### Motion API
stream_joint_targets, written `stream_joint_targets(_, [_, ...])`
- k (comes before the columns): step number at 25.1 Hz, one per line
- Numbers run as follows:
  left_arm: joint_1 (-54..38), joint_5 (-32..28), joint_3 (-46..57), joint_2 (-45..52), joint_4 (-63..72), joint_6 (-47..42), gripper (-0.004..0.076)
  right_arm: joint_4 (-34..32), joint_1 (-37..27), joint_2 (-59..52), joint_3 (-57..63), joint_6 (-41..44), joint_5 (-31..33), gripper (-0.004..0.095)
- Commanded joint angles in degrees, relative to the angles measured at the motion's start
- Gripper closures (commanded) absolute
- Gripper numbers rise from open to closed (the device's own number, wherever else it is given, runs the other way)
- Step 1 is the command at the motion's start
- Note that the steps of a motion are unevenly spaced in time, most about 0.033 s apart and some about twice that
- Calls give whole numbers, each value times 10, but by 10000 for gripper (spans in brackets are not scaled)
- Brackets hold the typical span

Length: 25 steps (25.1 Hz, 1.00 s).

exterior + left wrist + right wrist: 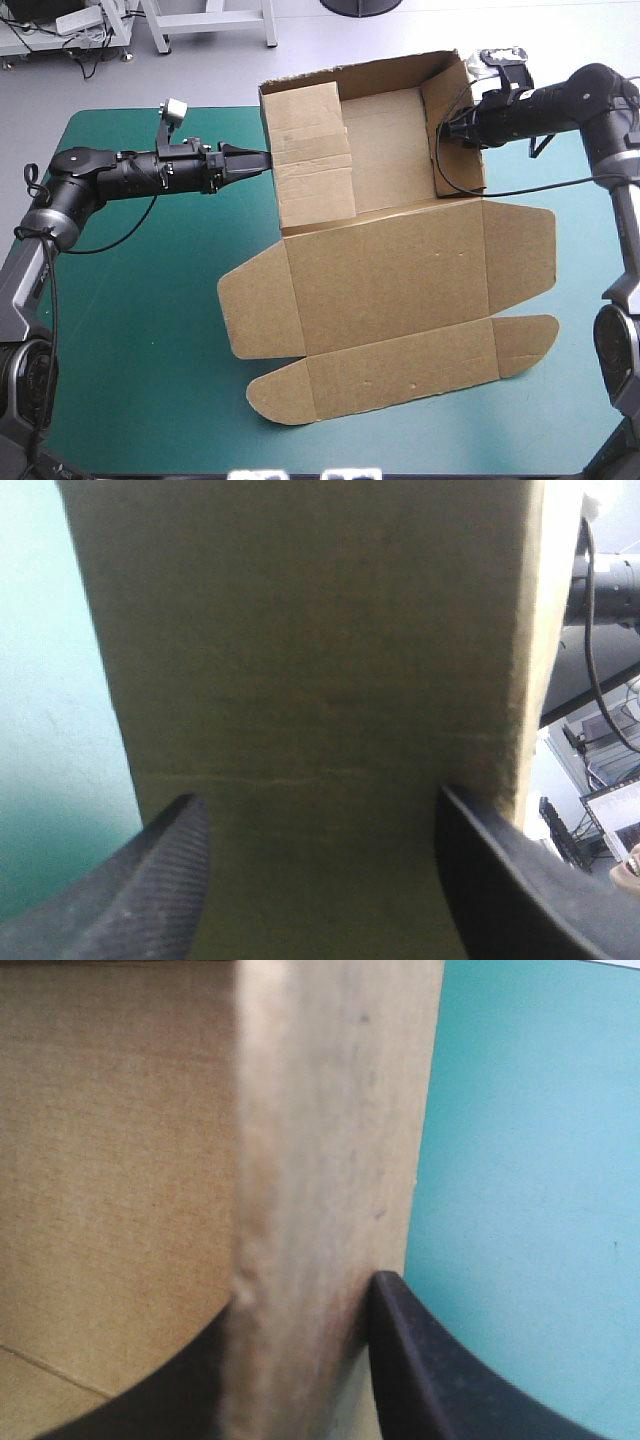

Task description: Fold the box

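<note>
The brown box [385, 150] stands at the table's far middle as an open tray with its walls raised. Its lid [385, 265] lies flat toward the front, side flaps spread. My left gripper [258, 158] is at the outer face of the left wall [268, 130]. In the left wrist view that gripper [320, 798] is open, its fingers set apart against the brown wall [320, 660]. My right gripper [447, 130] is at the right wall [458, 150]. The right wrist view shows this gripper [305, 1295] shut on the wall's edge [330, 1140].
The teal-green cover [140, 300] shows to the left of the box and along the front. The lid's rounded front flap [400, 375] reaches toward the table's front edge. A narrower strip of cover [580, 260] lies to the right of the lid.
</note>
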State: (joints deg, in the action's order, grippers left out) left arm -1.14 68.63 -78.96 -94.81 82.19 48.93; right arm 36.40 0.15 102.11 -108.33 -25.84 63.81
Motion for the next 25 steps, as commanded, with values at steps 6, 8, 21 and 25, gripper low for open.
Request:
stream_joint_targets(6, [10,57,-18,28,59,6,241,34,32,-8,-16,34,-33,925])
stream_joint_targets(8, [10,57,-18,31,59,6,241,36,34,-6,-16,35,-33,925])
stream_joint_targets(21, [10,57,-18,47,65,19,241,25,38,-2,-16,49,-45,925])
stream_joint_targets(25, [10,37,-18,47,33,21,241,26,39,-2,-16,60,-49,924])
